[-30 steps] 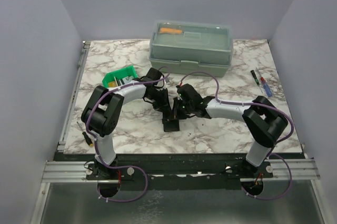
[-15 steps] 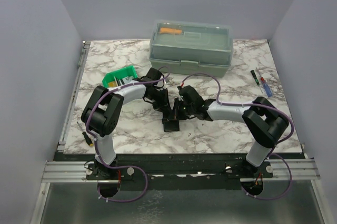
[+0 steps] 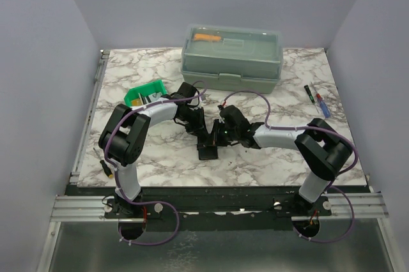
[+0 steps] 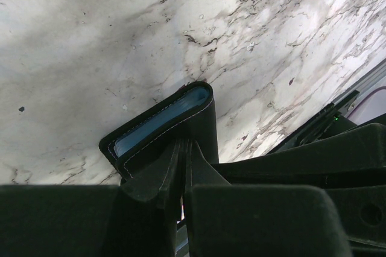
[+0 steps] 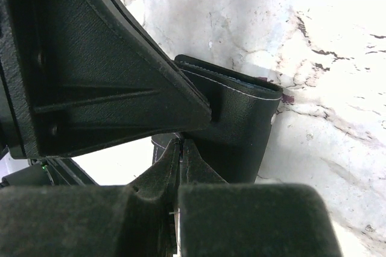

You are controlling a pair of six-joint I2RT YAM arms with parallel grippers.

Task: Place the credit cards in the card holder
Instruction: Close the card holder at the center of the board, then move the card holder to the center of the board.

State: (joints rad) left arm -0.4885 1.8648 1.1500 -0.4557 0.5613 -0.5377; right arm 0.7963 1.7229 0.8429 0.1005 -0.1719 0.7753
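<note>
- Marble-patterned tabletop (image 3: 275,160) between plain lilac walls, seen from above. A grey-green toolbox (image 3: 231,57) stands at the back and a small green bin (image 3: 137,92) sits toward the left. Something pale lies in the bin, maybe the credit cards (image 3: 152,98), but it is too small for me to say.
- Both arms bend in toward the middle in that same view. The card holder (image 3: 207,152) shows black against the marble, just below where the left fingers (image 3: 202,135) and the right fingers (image 3: 218,136) come together.
- From the left wrist, the left fingers (image 4: 179,161) are pressed almost together, pinching one black cover of the card holder (image 4: 163,123) near its folded corner. A bluish pocket peeps out between the stitched covers. I cannot tell whether its far end rests on the marble.
- From the right wrist, the right fingers (image 5: 176,157) are pressed tight together and seem to nip a thin stitched leaf of the card holder (image 5: 241,118). The other arm's black bulk crowds in close on the left.
- I would judge the card holder light and floppy, with soft covers that want to fold shut and slick pockets inside.
- The outer edge of each cover looks the best place to grip, clear of the pocket mouths so a card can slide in. A pinch that thin could slip.
</note>
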